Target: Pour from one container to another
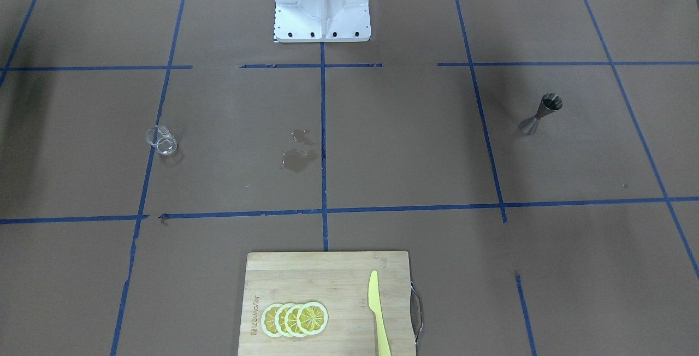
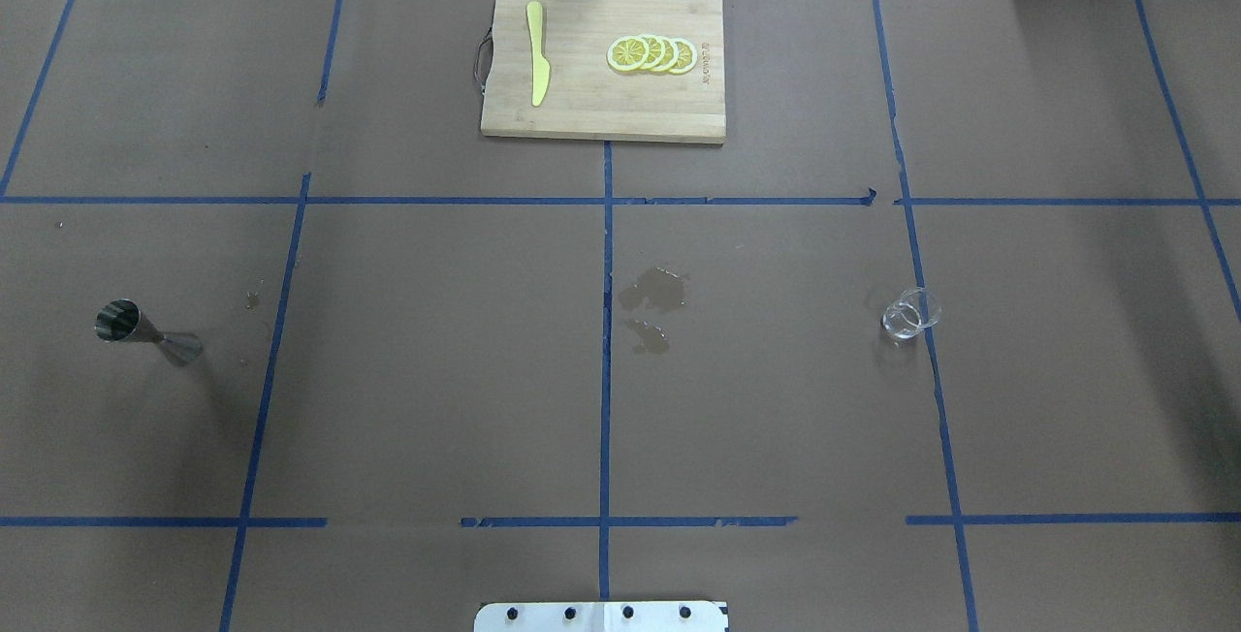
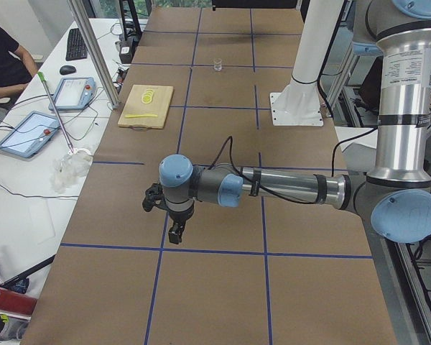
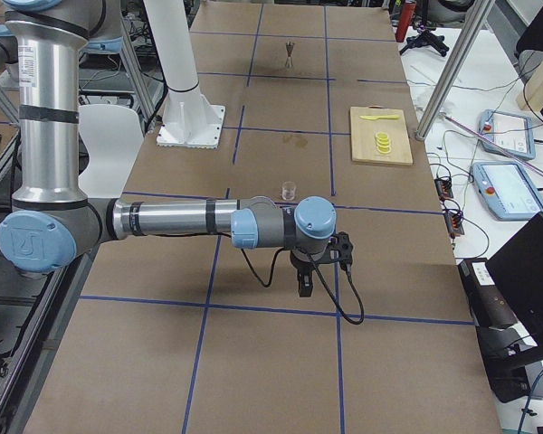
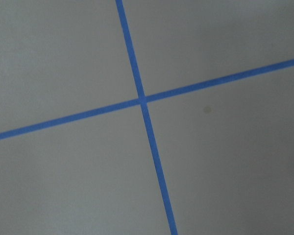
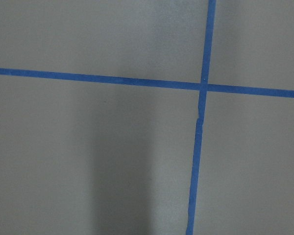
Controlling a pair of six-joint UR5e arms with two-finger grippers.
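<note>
The small clear glass cup [image 1: 161, 141] [image 2: 909, 313] stands on the brown table on the robot's right side, also visible as the glass cup [image 4: 289, 191] just beyond the near arm. The steel hourglass jigger [image 1: 540, 114] [image 2: 145, 331] [image 4: 290, 54] stands on the robot's left side, far from the cup. My left gripper [image 3: 176, 233] hangs over bare table and shows only in the left side view; I cannot tell its state. My right gripper [image 4: 306, 285] hangs near the cup's end of the table; I cannot tell its state either. Both wrist views show only paper and blue tape.
A wet spill [image 1: 298, 158] [image 2: 652, 293] darkens the paper at the table's middle. A bamboo cutting board [image 1: 327, 274] [image 2: 582, 109] at the far edge carries lemon slices [image 1: 295, 319] and a yellow knife [image 1: 378, 312]. The white robot base [image 1: 322, 4] sits on the near side.
</note>
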